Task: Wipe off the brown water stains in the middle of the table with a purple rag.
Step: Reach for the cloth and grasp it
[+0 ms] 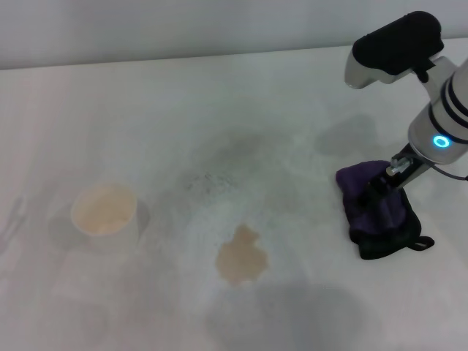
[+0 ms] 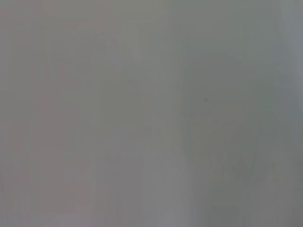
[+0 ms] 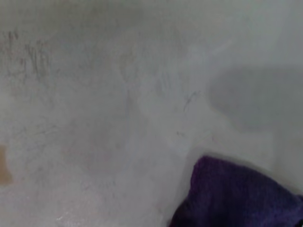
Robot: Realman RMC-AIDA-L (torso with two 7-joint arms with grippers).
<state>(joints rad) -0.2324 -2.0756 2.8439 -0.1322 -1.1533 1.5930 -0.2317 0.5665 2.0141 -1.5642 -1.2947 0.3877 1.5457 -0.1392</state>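
Observation:
The brown water stain [image 1: 240,256] is a small tan blotch on the white table [image 1: 219,88], near the front middle. Its edge also shows in the right wrist view [image 3: 4,166]. The purple rag [image 1: 380,219], bunched, with a black edge and loop, lies on the table at the right, well apart from the stain. It also shows in the right wrist view [image 3: 236,198]. My right gripper [image 1: 382,189] is open just over the rag, its tips not yet in the cloth. My left gripper is out of view; the left wrist view shows only a plain grey surface.
A cream-white paper cup [image 1: 104,212] holding tan liquid stands at the left of the table. Faint grey speckled smudges [image 1: 212,175] lie behind the stain. The table's far edge [image 1: 183,58] runs along the back.

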